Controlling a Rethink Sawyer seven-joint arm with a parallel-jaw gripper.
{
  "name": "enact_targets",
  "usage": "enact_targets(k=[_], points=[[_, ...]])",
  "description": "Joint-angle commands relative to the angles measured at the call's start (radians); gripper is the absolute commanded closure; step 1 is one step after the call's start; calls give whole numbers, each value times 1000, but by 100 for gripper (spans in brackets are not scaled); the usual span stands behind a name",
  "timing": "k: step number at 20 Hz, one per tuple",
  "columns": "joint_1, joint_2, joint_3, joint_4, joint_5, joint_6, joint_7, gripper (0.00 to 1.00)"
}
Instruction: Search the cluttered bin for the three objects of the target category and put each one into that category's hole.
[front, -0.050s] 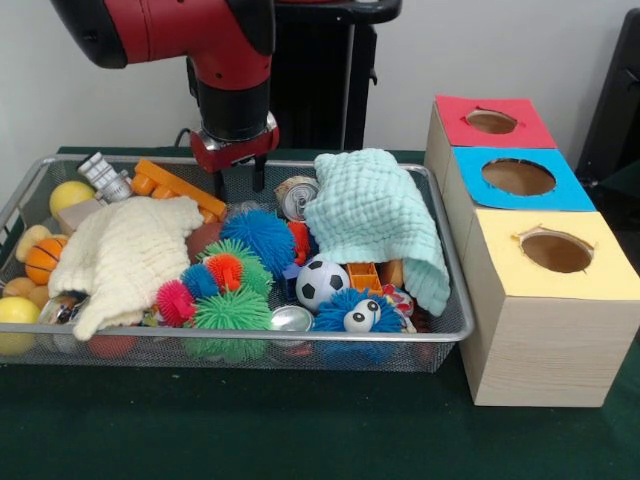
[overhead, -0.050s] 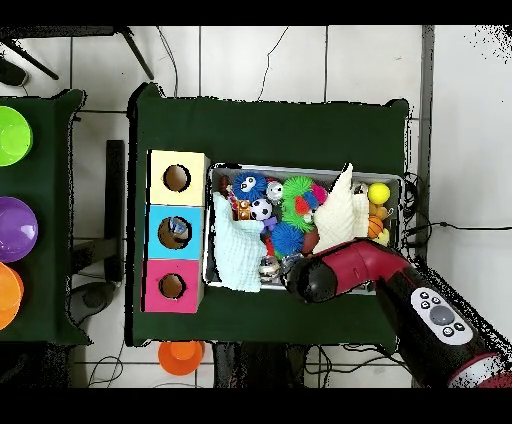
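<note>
While the target category is not stated, the likely candidates lie in the wire bin (front, -0.050s: 452, 322): spiky balls in blue (front, -0.050s: 258, 236), green (front, -0.050s: 232, 312) and pink (front, -0.050s: 175, 301), a soccer ball (front, -0.050s: 321, 283), an orange mini basketball (front, -0.050s: 45, 258), a yellow ball (front, -0.050s: 71, 195) and a drink can (front, -0.050s: 295, 196). Two cloths, one cream (front, -0.050s: 125, 252) and one pale green (front, -0.050s: 378, 215), cover part of the heap and may hide further pieces.

Above the bin's far side hangs the gripper (front, -0.050s: 238, 178), its two short dark fingers fully open and holding nothing; in the overhead view the arm's red wrist hides it.

Judged from this, the search step is in hand and no pick is yet made. The next move calls for choosing one exposed piece, lowering onto it without snagging a cloth, then carrying it to the right hole.

Beside the bin stand three wooden boxes, topped red (front, -0.050s: 493, 122), blue (front, -0.050s: 518, 178) and yellow (front, -0.050s: 555, 253), each with a round hole. In the overhead view something lies inside the blue one; the others look empty.

Bin and boxes rest on a dark green table (front, -0.050s: 250, 430). Around it, the overhead view shows a tiled floor (overhead, -0.050s: 300, 60), cables, and coloured bowls on a side table (overhead, -0.050s: 40, 320).
</note>
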Motion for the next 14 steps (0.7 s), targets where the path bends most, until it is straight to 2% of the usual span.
enact_targets(k=[1,7,14], points=[[-20,17,64,21,13,19,-246,0],[-37,-33,82,17,0,-12,-235,0],[-18,-36,64,-18,-54,-40,-202,0]])
